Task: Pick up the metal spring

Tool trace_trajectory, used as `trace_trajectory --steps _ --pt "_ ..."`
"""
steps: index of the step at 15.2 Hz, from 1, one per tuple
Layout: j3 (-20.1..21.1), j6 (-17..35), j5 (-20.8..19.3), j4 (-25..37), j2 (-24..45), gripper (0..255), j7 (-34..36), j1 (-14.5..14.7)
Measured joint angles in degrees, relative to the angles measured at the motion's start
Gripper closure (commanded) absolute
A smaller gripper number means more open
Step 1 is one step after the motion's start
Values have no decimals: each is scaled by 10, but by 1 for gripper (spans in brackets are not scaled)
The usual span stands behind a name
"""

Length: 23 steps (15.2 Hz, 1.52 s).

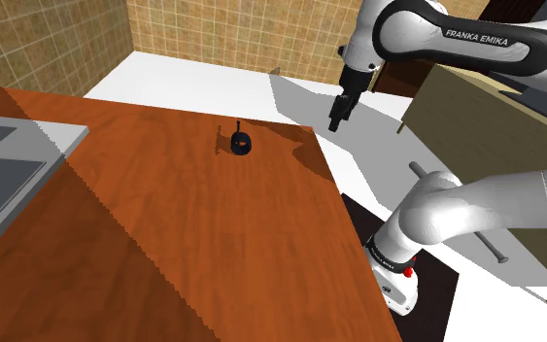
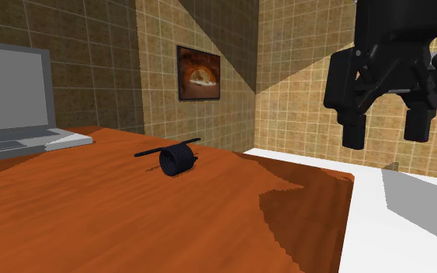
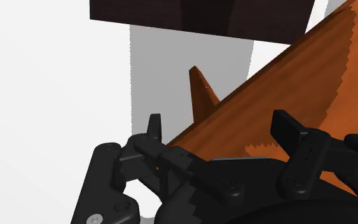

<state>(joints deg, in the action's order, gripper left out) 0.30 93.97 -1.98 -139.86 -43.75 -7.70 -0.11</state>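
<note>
Wooden tabletop (image 1: pixel 164 223), red-brown, took up most of the shoulder view; tiled walls behind, white floor beyond the far edge. White arm (image 1: pixel 475 39) reached up from the stand and over the table's far corner. Grey laptop (image 2: pixel 15 101) sat open at the second exterior view's left, well apart from everything else.

Gripper (image 2: pixel 386 133) hung high at that view's right, over the table's corner, pointing down. Fingers (image 3: pixel 153 127) spread wide, nothing btwn them.

Spring (image 2: pixel 177 160): dark coil w/ straight legs sticking out, lying on the tabletop near the far edge. In the shoulder view it sat left of and below the gripper, well apart. Looked black here, no metal sheen.

Step, as judged: approach; no grasp yet. Next move likely calls for carrying the hand across to above the coil, lining the jaws so they straddle the coil body rather than a leg, then lowering and closing. Small, round target, so it could roll or slip if caught off-centre.
</note>
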Motion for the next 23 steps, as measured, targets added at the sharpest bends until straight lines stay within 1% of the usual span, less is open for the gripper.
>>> trace_trajectory --steps 1,3,8,13,17,21,23 --pt "0 0 0 0 0 0 0 0" --pt "14 12 8 5 11 0 16 5" --pt "71 56 32 23 53 0 82 22" --pt "139 96 47 60 107 0 160 37" --pt "187 126 40 105 167 0 219 38" --pt "236 154 15 161 239 0 282 35" --pt "257 159 0 188 268 0 313 35"
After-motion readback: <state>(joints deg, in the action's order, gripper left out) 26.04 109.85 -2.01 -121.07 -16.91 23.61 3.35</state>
